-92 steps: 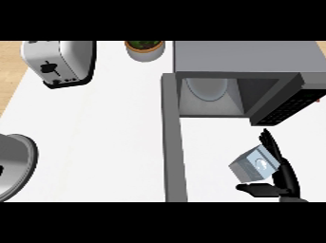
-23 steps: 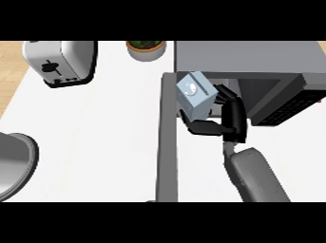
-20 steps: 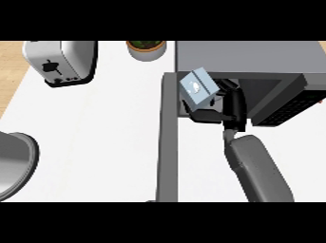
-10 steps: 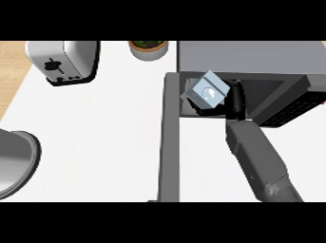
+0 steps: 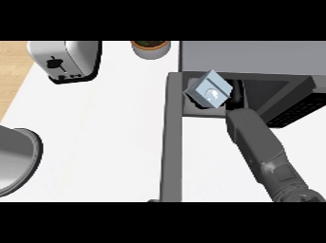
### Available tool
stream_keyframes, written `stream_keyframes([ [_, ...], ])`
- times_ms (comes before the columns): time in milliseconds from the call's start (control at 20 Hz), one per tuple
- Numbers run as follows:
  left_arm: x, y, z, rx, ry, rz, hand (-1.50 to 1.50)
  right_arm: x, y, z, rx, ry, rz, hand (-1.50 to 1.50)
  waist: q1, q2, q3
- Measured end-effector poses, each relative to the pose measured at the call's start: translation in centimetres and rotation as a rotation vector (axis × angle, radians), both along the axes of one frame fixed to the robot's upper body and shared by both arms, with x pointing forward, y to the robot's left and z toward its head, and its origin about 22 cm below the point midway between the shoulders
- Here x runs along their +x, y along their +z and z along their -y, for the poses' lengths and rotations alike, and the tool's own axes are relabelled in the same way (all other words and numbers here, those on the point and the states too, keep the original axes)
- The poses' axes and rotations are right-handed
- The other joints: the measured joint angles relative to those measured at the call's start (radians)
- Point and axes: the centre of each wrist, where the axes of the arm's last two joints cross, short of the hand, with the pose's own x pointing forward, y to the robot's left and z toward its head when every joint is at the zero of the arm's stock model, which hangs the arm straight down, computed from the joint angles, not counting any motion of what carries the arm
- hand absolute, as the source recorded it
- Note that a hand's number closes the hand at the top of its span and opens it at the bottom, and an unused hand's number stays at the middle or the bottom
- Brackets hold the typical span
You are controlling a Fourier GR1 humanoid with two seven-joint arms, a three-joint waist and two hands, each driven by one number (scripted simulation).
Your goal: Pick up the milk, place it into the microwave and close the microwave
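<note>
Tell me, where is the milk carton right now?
In the head view, the milk carton sits tilted in the microwave's open mouth, upper right, held by the right hand, beside the open door.

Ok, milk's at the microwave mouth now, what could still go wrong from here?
The milk sits tilted at the microwave opening, so it may tip over when let go. The right hand is mostly hidden behind the carton, so its release is hard to judge. The open door juts out beside the forearm; pulling back could knock it.
</note>
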Motion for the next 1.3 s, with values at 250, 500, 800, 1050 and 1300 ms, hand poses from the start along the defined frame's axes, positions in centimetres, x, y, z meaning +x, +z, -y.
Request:
stream_keyframes([
  [250,0.4,-0.5,-0.2,-0.006,-0.009,0.003,-1.50,0.9,0.9,-0.1,-0.203,-0.043,0.044,1.50,0.012,0.005,0.000],
  [500,1.0,-0.6,-0.5,0.001,-0.018,0.007,-1.50,1.4,1.5,-0.5,-0.340,-0.104,0.067,1.50,0.025,0.010,0.000],
  [800,1.5,-0.3,-0.4,0.013,-0.026,0.016,-1.50,1.7,1.7,0.6,-0.394,-0.199,0.067,1.50,0.036,0.021,0.003],
  [1050,1.7,-0.7,-0.3,0.009,-0.036,0.014,-1.50,1.4,1.3,2.5,-0.401,-0.262,0.045,1.50,0.045,0.030,0.006],
  [1300,2.4,-0.9,0.0,0.006,-0.054,0.013,-1.50,2.1,2.4,4.4,-0.376,-0.357,0.019,1.50,0.056,0.035,0.004],
])
